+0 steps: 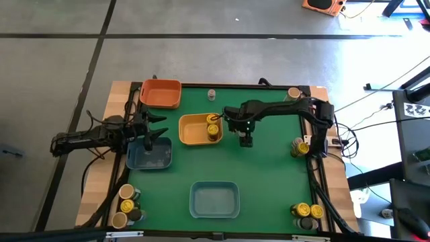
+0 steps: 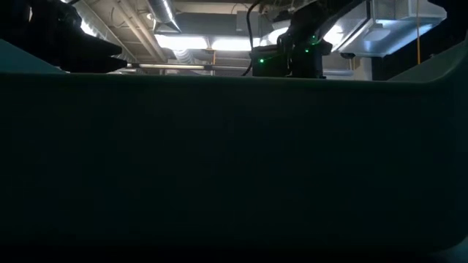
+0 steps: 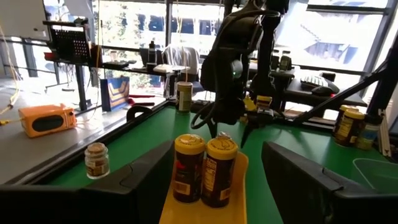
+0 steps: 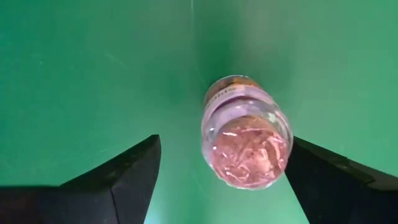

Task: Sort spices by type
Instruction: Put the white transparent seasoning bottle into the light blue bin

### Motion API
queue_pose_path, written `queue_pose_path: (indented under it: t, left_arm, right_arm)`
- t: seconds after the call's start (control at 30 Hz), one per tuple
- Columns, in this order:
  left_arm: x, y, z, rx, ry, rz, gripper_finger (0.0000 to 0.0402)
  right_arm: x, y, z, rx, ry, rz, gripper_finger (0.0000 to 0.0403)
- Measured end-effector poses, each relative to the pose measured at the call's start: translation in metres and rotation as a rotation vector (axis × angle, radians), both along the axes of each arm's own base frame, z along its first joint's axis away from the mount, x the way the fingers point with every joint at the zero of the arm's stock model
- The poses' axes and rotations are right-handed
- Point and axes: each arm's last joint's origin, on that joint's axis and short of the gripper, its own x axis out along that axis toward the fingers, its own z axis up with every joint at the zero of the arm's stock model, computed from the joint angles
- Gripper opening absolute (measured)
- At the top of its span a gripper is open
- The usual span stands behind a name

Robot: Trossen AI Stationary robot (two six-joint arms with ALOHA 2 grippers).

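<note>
Standing on green mat, small clear spice jar between wide-open right gripper fingers, unheld; light, rigid, slick, rolls easily — grip across body. Left gripper part-open, empty.

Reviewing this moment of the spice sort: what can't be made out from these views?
- Low view: a dark tray wall fills it, hiding the whole table.
- High view: the jar under the right gripper is covered by the gripper itself.
- Right wrist view: the clear jar stands between the open fingers; contact cannot be told.
- High view: jar labels too small to tell spice types.
- Blue tray: one part hidden under the left gripper.
</note>
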Motion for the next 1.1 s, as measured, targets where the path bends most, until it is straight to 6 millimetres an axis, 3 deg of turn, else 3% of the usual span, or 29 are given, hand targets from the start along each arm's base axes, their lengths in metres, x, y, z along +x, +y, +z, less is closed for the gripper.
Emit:
queue_pose_path:
  t: [0.43, 0.53, 0.7, 0.77, 0.9, 1.1]
  left_arm:
    - [0.0, 0.0, 0.0, 0.01, 0.003, 0.0, 0.0241]
    - [0.0, 0.0, 0.0, 0.01, 0.003, 0.0, 0.0241]
    - [0.0, 0.0, 0.0, 0.009, 0.003, 0.0, 0.0241]
    - [0.0, 0.0, 0.0, 0.009, 0.003, 0.0, 0.0241]
    - [0.0, 0.0, 0.0, 0.005, 0.002, 0.0, 0.0241]
    - [0.0, 0.0, 0.0, -0.002, 0.0, 0.0, 0.0241]
  right_arm:
    - [0.003, 0.003, -0.012, -0.06, -0.055, -0.012, 0.0316]
    - [0.004, 0.003, -0.012, -0.082, -0.058, -0.016, 0.0285]
    - [0.003, 0.003, -0.012, -0.083, -0.057, -0.016, 0.0191]
    - [0.004, 0.003, -0.011, -0.083, -0.057, -0.014, 0.0187]
    - [0.009, 0.011, -0.001, -0.087, -0.05, 0.009, 0.0187]
    - [0.022, 0.035, 0.029, -0.136, -0.069, 0.055, 0.0187]
